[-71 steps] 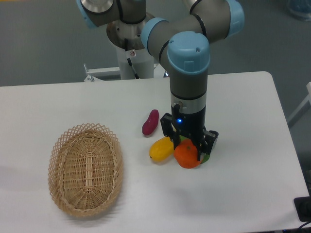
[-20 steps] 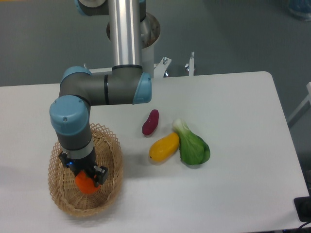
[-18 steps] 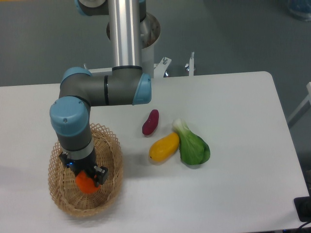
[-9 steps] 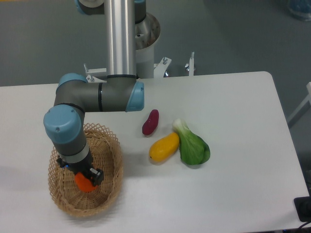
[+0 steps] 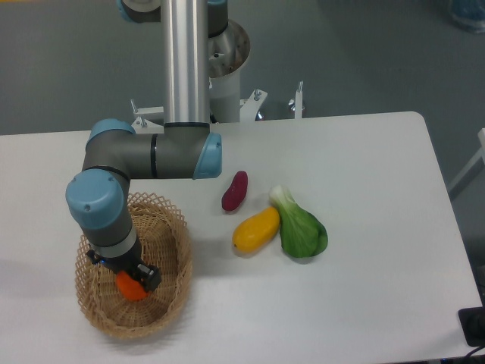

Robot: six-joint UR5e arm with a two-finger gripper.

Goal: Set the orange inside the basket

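Observation:
The orange shows as a bright patch low inside the oval wicker basket at the table's front left. My gripper reaches straight down into the basket and is shut on the orange, whose upper part the black fingers hide. Whether the fruit touches the basket floor I cannot tell.
To the right of the basket lie a purple sweet potato, a yellow mango-like fruit and a green leafy vegetable. The arm's base column rises behind the table's back edge.
The arm carried the orange from the fruit group at the centre right over to the basket. In the last second it has shifted slightly left and sunk lower into it.

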